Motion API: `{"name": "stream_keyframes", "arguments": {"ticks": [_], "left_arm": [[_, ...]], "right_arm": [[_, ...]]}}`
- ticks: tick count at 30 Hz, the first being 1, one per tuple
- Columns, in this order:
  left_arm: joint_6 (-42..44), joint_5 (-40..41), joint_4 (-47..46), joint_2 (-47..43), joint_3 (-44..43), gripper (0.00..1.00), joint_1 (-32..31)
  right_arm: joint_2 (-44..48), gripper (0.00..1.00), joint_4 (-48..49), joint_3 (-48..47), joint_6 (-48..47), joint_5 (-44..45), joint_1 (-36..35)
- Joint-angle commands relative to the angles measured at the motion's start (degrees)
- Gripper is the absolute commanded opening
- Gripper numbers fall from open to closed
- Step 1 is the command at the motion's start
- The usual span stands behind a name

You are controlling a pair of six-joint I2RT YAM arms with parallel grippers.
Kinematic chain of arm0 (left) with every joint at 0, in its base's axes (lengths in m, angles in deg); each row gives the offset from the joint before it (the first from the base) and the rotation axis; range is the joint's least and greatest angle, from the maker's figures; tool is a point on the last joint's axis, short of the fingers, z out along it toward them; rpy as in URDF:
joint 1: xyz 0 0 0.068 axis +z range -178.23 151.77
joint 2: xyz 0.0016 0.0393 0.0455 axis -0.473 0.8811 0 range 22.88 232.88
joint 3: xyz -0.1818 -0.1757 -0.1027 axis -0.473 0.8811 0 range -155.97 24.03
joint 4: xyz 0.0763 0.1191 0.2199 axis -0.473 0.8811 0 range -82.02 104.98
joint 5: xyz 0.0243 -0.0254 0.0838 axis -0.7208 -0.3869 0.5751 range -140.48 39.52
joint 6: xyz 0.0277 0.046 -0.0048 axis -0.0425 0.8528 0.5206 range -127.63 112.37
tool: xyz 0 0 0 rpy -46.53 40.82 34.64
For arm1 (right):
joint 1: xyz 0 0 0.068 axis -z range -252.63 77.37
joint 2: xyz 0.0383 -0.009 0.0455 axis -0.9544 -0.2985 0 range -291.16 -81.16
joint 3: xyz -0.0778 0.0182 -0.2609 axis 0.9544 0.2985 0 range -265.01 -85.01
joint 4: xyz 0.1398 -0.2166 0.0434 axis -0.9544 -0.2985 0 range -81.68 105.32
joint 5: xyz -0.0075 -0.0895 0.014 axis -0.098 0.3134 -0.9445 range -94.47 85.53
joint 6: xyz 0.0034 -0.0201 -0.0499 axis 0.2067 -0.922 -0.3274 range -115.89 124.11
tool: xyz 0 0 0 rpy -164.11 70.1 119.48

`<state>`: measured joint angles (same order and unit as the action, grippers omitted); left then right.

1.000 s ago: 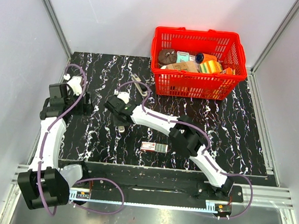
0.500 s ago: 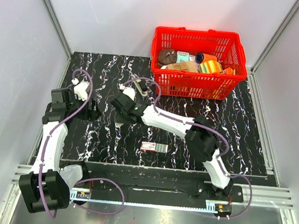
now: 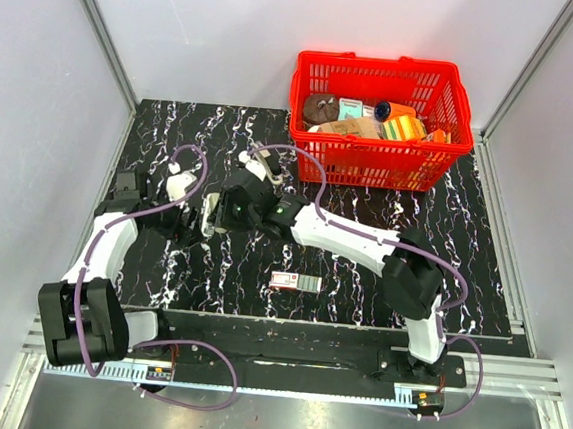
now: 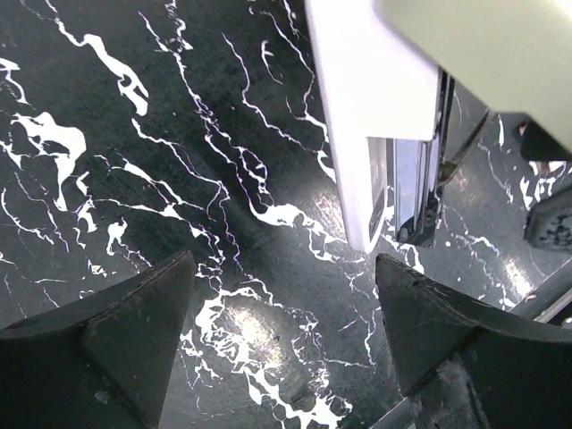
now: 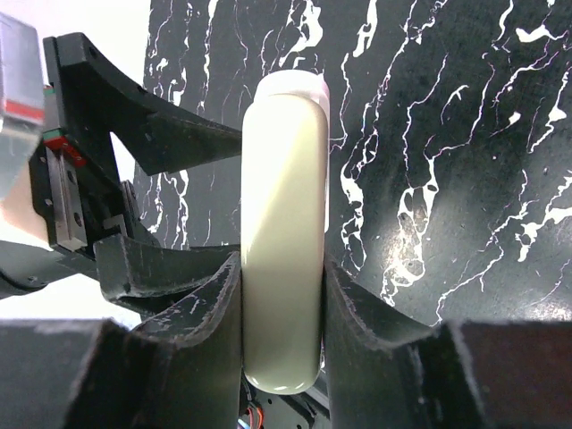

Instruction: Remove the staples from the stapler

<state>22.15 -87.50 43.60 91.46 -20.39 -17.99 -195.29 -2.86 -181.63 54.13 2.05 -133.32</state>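
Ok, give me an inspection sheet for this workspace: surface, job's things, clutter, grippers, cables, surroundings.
Surface: black white-veined mat; loose staples, nothing seen.
Job's things: stapler, cream arm showing, clamped in the right gripper, free end toward the left gripper.
Clutter: red-and-white box flat on the mat near the front; red basket of assorted items at the far right.
Grippers: right gripper shut on the stapler; left gripper open, not touching it.
Cables: purple cables run along both arms and loop at the front rail.
Surroundings: pale walls, aluminium frame.
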Motion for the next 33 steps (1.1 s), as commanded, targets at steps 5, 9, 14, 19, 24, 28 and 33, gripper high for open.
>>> {"name": "stream_keyframes", "arguments": {"ticks": [5,9,14,19,24,28,33], "left_arm": [[11.3,-3.9,-0.4,-1.2,-0.5,0.87,0.0],[12.2,-5.1,-0.7,-1.6,0.1,0.83,0.0],[13.7,-6.8,0.2,-1.3,0.6,0.81,0.0],[14.2,-9.4,1.0,-1.0,0.4,0.8,0.0],[15.4,-9.1,1.2,-0.1,0.4,0.71,0.0],[16.3,-7.9,0.9,-0.2,0.2,0.47,0.0],[13.9,-8.6,-0.8,-1.0,-0.2,0.17,0.2]], "right_arm": [[6.2,0.0,7.4,3.2,3.4,-4.1,0.9],[6.6,0.0,9.6,5.2,5.2,-6.2,1.3],[7.1,0.0,12.2,6.4,6.3,-8.5,1.4],[7.0,0.0,14.4,7.7,7.6,-9.9,1.4],[7.2,0.0,15.6,8.6,8.3,-10.8,1.4],[8.0,0.0,15.8,9.8,8.3,-11.0,1.4],[8.0,0.0,17.2,11.4,8.9,-12.9,1.4]]}}
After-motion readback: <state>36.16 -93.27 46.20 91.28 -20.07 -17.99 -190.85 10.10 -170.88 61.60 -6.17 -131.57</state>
